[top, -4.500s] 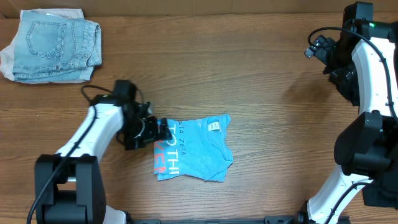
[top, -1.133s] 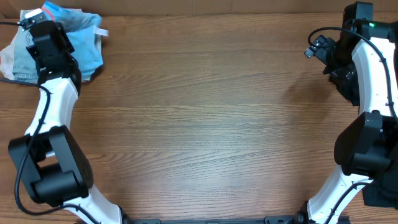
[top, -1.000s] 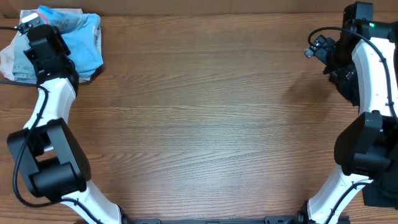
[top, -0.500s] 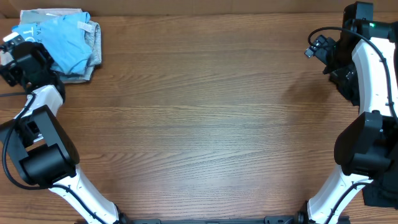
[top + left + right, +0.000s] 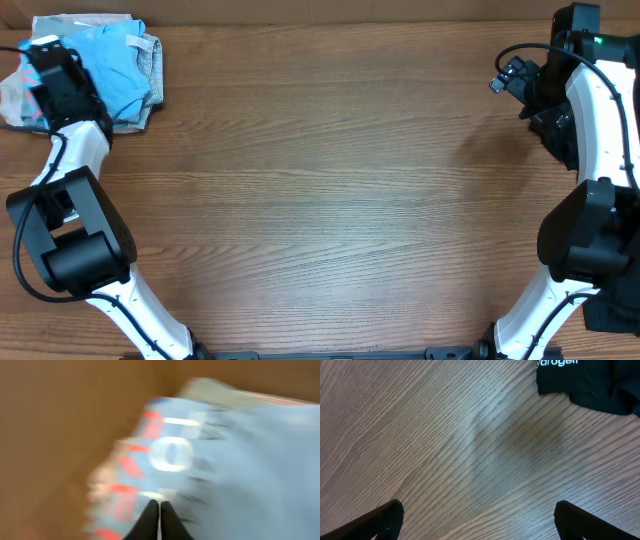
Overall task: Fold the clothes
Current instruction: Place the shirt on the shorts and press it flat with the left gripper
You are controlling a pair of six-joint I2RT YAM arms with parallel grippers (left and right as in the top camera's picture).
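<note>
Left pincer (image 5: 159,509): my jaws are pressed tip to tip, and I see no cloth caught between them; the wrist view is smeared by motion
What changed: moments ago I had the sky-blue T-shirt (image 5: 118,68) at mid-table, folded small; since then I carried it to the far left corner, let go, swung off to the left and came back over the pile
Where the shirt lies: on top of the washed-denim shorts (image 5: 152,52), its red-and-white lettering turned toward my left wrist camera
Table (image 5: 330,200): the middle, where the shirt lay, now shows only wood
Right pincer (image 5: 477,511): spread wide and holding nothing, just as it was all along, high at the far right
Black T-shirt (image 5: 585,382): bunched at the top edge of my right wrist view, white lettering showing, not yet folded
Meaning for the task: I judge the blue shirt finished and stacked; the black one looks next, and my right arm is nearer to it
</note>
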